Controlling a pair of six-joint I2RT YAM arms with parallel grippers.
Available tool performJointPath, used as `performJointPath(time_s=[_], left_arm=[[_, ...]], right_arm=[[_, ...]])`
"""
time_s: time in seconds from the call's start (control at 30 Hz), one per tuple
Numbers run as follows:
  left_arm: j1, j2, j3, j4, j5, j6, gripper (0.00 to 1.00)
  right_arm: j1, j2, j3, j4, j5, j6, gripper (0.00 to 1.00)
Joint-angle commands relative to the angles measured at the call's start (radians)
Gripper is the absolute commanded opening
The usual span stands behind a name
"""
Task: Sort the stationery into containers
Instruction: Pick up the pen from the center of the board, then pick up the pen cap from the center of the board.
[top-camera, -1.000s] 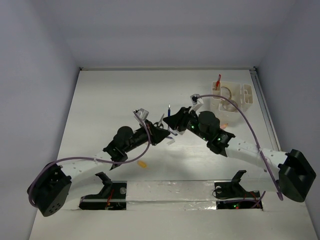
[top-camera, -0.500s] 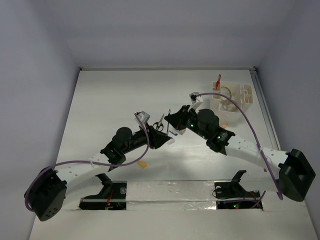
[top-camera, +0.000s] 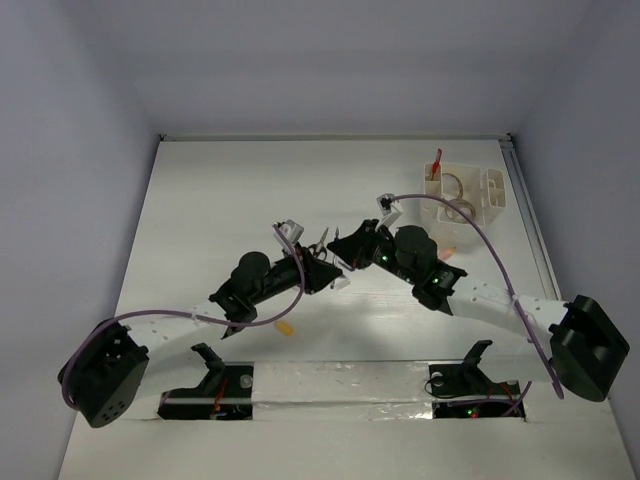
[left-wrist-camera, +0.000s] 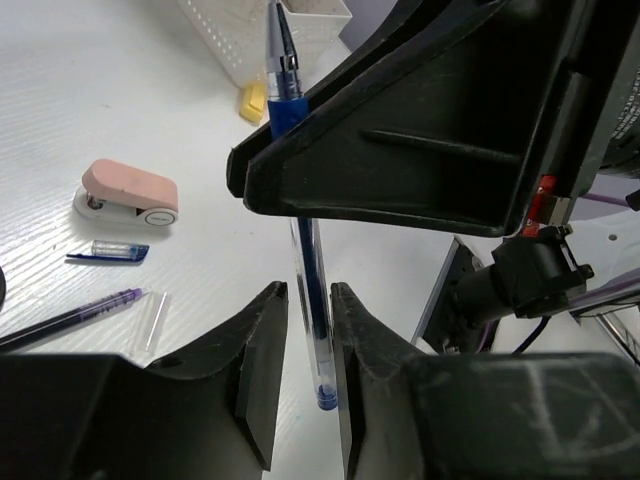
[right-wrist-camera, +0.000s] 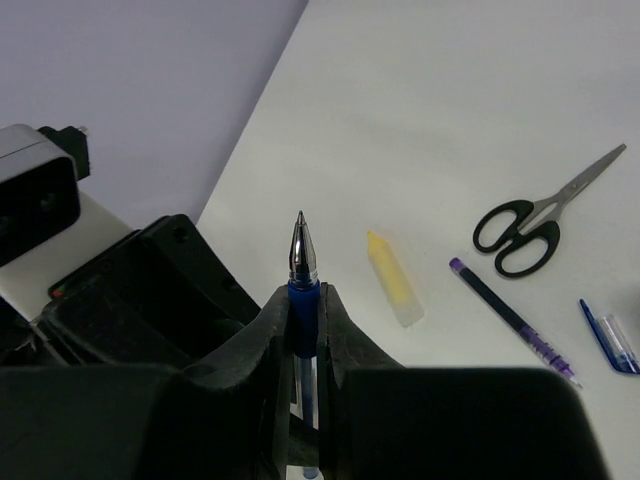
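- Top view: both arms meet over the middle of the surface (top-camera: 200, 200). The left end effector (top-camera: 326, 270) and right end effector (top-camera: 346, 250) crowd together so tightly that I can't read either set of jaws from here, or see what sits between them.
- The white organiser (top-camera: 495, 207) stands at the far right, well apart from both. A red pen (top-camera: 436, 164) is upright at its far-left corner and a tape roll (top-camera: 455, 184) lies inside. A cable (top-camera: 480, 232) crosses its front.
- A small orange piece (top-camera: 285, 326) lies near the left arm — too small for me to name.
- Left wrist view: the blue pen (left-wrist-camera: 310, 250) stands upright between my left fingers (left-wrist-camera: 262, 360). Thin slivers of surface show on either side of the barrel, so this grip is released — flanking, not pinching.
- The upper barrel vanishes behind the right end effector's black body; only the blue grip and the tip poke out above it.
- Beyond lie a pink-topped white item (left-wrist-camera: 125, 193), a blue cap (left-wrist-camera: 110, 251) and a purple pen (left-wrist-camera: 70, 318) that runs off the left edge. A yellow block (left-wrist-camera: 252, 100) lies close by the organiser's wall.
- Right wrist view: the right end effector is clenched on the blue pen at its grip, tip pointing past the fingertips. The lower barrel shows between the fingers.
- The scissors (right-wrist-camera: 545, 220), yellow block, purple pen and blue cap (cut off at the right edge) lie on the surface beyond, none in the organiser.
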Motion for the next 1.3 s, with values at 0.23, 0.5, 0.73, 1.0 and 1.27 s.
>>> performJointPath(time_s=[0.23, 0.5, 0.73, 1.0, 1.27], left_arm=[[-0.004, 0.03, 0.043, 0.093, -0.022, -0.015, 0.0], [-0.004, -0.04, 0.054, -0.053, -0.117, 0.055, 0.0], [0.027, -0.077, 0.072, -0.153, -0.197, 0.109, 0.0], [0.058, -0.142, 0.029, -0.159, -0.237, 0.143, 0.0], [0.058, -0.186, -0.001, -0.168, -0.251, 0.14, 0.0]], right_arm=[[-0.002, 0.002, -0.006, 0.088, -0.046, 0.02, 0.02], [-0.002, -0.103, -0.003, -0.113, 0.008, -0.074, 0.47], [-0.002, -0.201, -0.028, -0.277, 0.067, -0.109, 0.29], [-0.002, -0.002, 0.044, -0.464, 0.104, -0.105, 0.05], [-0.047, 0.227, 0.138, -0.449, 0.115, -0.082, 0.23]])
